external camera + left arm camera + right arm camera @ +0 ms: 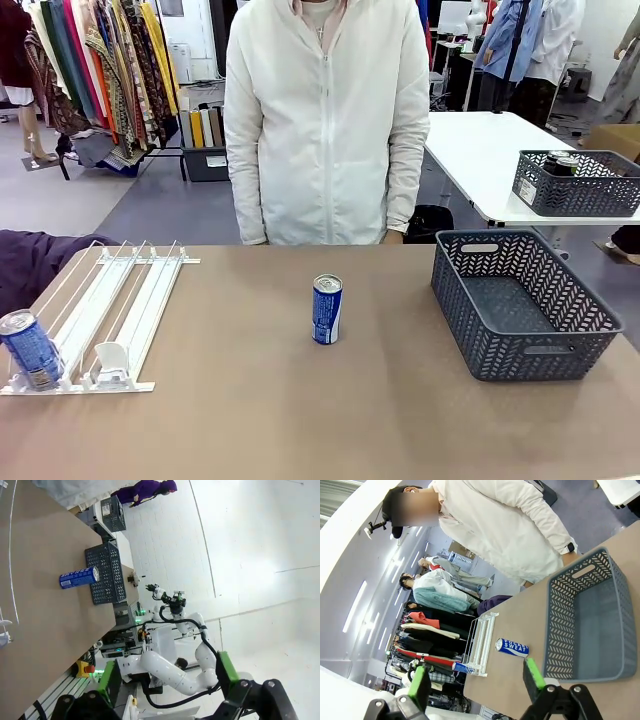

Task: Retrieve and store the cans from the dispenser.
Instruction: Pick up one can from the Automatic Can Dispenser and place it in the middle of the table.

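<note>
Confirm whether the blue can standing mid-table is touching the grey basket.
Apart. The front view shows a plain strip of bare table between the blue can and the grey basket.

The person (325,120) at the far side of the table wears a white zip-up jacket with long sleeves (250,130). A zip (328,150) runs down its middle. There is a black band (570,546) on one wrist. The robot's left gripper (166,676) has black fingers (116,677) with bright green pads (225,669) and small round bolts (270,683) lower down. The right gripper (476,679) looks the same, black with green pads. The right arm (197,630) is white and smooth, made of fat round tubes with bends, and thin black cables (160,704) hang by it.
</note>
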You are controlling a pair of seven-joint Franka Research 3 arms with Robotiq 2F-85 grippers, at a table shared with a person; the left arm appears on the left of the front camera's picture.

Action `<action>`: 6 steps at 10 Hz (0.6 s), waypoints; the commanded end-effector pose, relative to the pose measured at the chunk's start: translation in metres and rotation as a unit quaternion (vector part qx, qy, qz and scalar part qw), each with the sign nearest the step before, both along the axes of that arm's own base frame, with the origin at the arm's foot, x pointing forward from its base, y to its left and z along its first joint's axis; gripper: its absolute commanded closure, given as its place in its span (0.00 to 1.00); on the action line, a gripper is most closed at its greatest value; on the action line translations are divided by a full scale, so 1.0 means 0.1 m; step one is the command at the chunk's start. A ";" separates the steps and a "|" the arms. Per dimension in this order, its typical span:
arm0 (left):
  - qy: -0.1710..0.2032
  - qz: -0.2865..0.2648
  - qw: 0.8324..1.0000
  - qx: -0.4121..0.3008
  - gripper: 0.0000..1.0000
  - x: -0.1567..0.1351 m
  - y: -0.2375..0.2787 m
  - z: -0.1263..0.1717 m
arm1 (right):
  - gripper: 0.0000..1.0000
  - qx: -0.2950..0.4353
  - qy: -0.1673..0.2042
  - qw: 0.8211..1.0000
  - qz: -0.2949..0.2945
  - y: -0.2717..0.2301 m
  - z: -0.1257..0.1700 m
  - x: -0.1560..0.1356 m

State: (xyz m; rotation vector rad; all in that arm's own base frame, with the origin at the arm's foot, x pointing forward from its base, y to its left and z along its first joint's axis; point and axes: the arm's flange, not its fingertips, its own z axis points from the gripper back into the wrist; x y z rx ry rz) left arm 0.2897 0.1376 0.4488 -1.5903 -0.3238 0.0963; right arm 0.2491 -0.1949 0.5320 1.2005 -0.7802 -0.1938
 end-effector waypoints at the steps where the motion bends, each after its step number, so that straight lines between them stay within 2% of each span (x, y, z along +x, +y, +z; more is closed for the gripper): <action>1: 0.006 -0.028 0.989 0.148 0.00 0.00 -0.17 0.07 | 0.00 0.006 -0.017 1.000 -0.002 0.01 0.03 0.03; 2: 0.007 -0.020 0.963 0.267 0.00 -0.01 -0.26 0.12 | 0.00 0.006 -0.017 1.000 -0.002 0.01 0.03 0.03; 3: 0.010 -0.040 0.925 0.379 0.00 -0.02 -0.35 0.18 | 0.00 0.006 -0.017 1.000 -0.002 0.01 0.03 0.03; 4: 0.015 0.041 0.860 0.509 0.00 0.02 -0.41 0.21 | 0.00 0.006 -0.017 1.000 -0.002 0.01 0.03 0.03; 5: 0.020 0.088 0.776 0.624 0.00 0.07 -0.49 0.23 | 0.00 0.006 -0.017 1.000 -0.002 0.01 0.03 0.03; 6: 0.034 0.073 0.717 0.693 0.00 0.11 -0.64 0.21 | 0.00 0.006 -0.017 1.000 -0.002 0.01 0.03 0.03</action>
